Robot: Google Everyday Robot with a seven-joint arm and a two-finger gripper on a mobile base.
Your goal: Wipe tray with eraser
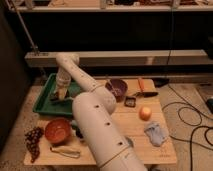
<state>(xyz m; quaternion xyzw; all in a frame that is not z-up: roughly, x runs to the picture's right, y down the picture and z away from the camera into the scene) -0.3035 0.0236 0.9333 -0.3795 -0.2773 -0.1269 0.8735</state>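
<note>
Because my arm (pixel 97 127) lies across the table (pixel 131 131), its near bulk hides part of the tray's right end. The gripper (pixel 61 93) is down inside the green tray (pixel 44 106), far left; whether it is apart or clamped I cannot tell. The eraser (pixel 55 98) shows only as a dark smudge at its tip.

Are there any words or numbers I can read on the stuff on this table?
None: no word, number, label or sign can be read on anything here.
The green tray, the orange bowl and the white arm carry no text that can be made out; the arm shows only dark dots.
The gripper is down inside the tray, with no marking to read.
</note>
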